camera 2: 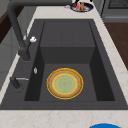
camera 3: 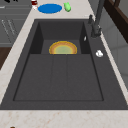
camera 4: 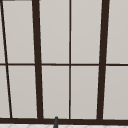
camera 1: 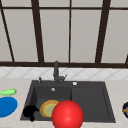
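— Hovering at the front left corner of the sink [camera 1: 110, 117], is that the left hand [camera 1: 30, 111]?
— Yes, a black shape over the basin's near edge; I cannot tell how its fingers are set, or whether it holds anything.
— Nearest thing?
— The yellow-rimmed plate [camera 1: 48, 108], flat on the basin floor just beside it, partly behind a red ball [camera 1: 67, 114].
— Any writing?
— None readable; a blue plate [camera 1: 7, 106] lies on the counter.

We see a matt dark stone-like sink [camera 1: 90, 100], a pale speckled marble-look surface [camera 3: 62, 118], a smooth glazed plate [camera 2: 65, 83], a glossy red ball [camera 1: 67, 115], a matt dark metal faucet [camera 1: 56, 72], a matt black hand [camera 1: 30, 111]
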Action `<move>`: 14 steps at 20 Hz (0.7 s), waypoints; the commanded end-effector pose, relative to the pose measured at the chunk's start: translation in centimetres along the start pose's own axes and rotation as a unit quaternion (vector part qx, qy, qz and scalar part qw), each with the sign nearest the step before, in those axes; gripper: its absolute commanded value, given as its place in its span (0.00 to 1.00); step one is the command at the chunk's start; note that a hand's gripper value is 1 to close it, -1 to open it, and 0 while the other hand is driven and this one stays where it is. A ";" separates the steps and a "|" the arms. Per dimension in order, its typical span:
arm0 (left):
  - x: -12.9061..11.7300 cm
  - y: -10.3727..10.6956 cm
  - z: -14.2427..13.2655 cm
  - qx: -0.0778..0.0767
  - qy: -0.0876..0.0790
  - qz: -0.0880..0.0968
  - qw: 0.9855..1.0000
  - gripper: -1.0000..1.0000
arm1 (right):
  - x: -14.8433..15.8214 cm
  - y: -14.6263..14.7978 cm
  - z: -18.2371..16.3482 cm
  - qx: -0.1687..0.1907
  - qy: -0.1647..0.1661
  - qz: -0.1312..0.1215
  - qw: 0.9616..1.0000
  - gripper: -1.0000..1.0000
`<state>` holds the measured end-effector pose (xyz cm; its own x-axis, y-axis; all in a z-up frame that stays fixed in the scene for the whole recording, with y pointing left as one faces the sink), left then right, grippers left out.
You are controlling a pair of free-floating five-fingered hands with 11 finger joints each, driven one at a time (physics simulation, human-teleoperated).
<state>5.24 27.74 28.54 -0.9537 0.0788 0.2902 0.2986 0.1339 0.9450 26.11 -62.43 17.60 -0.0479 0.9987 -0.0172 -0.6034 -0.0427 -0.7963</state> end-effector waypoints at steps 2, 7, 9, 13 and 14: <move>0.0 0.0 0.0 0.000 0.000 0.000 1.000 0.50 | 0.9 1.3 1.2 -0.014 0.011 0.017 1.000 0.00; 0.0 0.0 0.0 0.000 0.000 0.000 1.000 0.50 | 2.1 2.1 2.1 -0.031 0.008 0.018 0.999 0.00; 0.0 0.0 0.0 0.000 0.000 0.000 1.000 0.50 | 2.7 2.7 1.6 -0.028 0.015 0.029 0.999 0.00; 0.0 0.0 0.0 0.000 0.000 0.000 1.000 0.50 | 3.3 3.0 1.4 -0.031 0.019 0.026 0.999 0.00; 0.0 0.0 0.0 0.000 0.000 0.000 1.000 0.50 | 3.6 2.8 1.6 -0.028 0.017 0.024 0.999 0.00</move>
<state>5.24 27.74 28.54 -0.9537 0.0788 0.2902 0.2986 0.1339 0.9450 23.06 -59.60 16.17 -0.0484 0.9978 -0.0461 -0.5719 -0.0656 -0.8177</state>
